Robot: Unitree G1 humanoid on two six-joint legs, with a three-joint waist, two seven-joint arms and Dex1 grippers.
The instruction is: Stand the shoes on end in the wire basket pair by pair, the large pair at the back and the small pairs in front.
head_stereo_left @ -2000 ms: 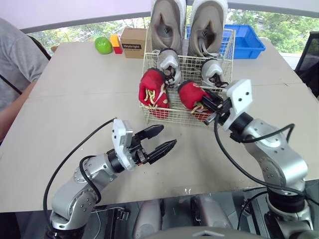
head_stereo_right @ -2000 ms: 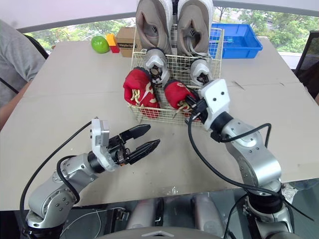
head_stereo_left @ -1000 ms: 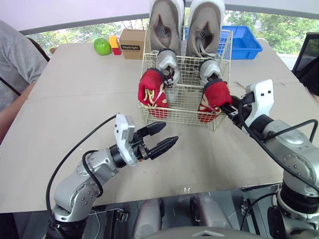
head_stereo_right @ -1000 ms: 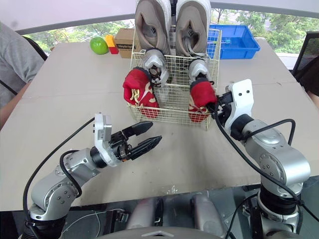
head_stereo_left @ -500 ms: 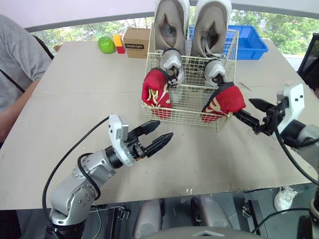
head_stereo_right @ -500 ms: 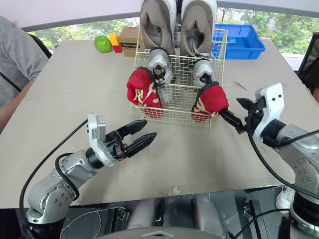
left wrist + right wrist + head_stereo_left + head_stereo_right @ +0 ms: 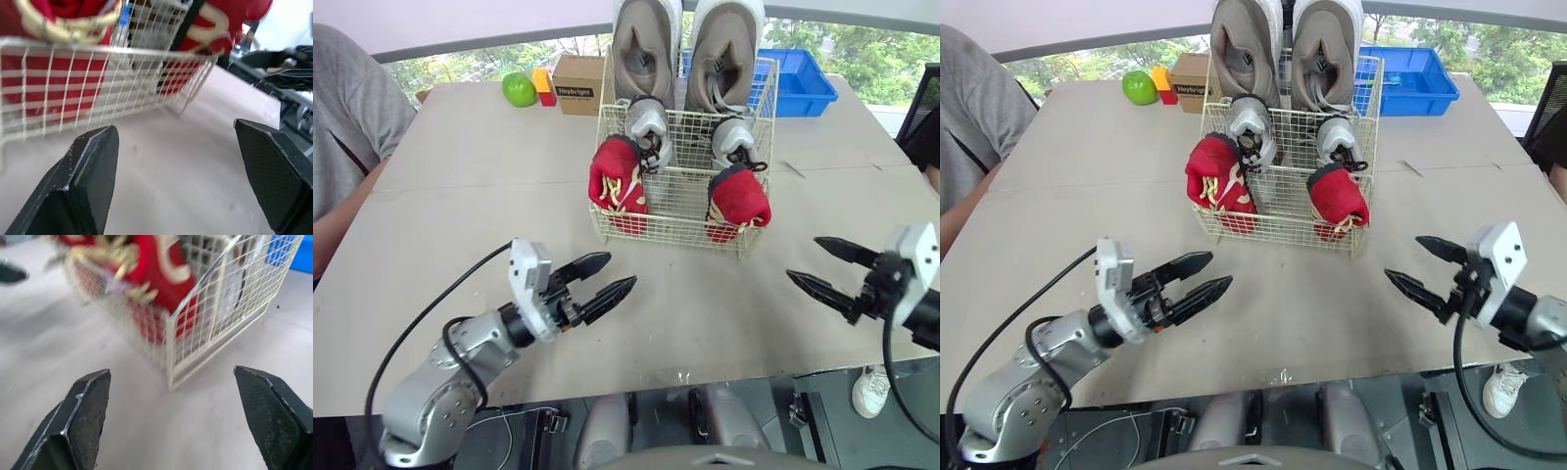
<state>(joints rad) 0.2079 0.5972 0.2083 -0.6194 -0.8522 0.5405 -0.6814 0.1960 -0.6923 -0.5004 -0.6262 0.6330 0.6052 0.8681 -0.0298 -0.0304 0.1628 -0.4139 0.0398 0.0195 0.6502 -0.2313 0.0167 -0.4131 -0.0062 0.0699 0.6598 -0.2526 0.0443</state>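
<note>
We see the wire basket (image 7: 675, 213) in the upper middle of the head views, on the table (image 7: 460, 196), and all six shoes are now stood on end in it. The large grey pair (image 7: 644, 44) towers along the far wall, the small silver pair (image 7: 649, 122) sits just in front of it, and the two red shoes take the near row.

The right red shoe (image 7: 736, 201) is what has just changed. A second ago the right end effector (image 7: 803, 258) was pinching it at the basket's near right corner, and half a second ago it leaned out over that corner as the fingers let go. Now it still leans out over the corner, its top above the rim, level with the left red shoe (image 7: 617, 181).

The right end effector has drawn back to the lower right of the frame, well apart from the basket, with its fingers spread and nothing between them. The left end effector (image 7: 623, 269) hangs over the table at lower left, also spread and empty, pointing towards the basket.

We judge the arrangement complete: big pair at the back, small pairs in front. The one risk we see is the red shoe just released tipping against the wire, so it deserves a look before we call the task done.
</note>
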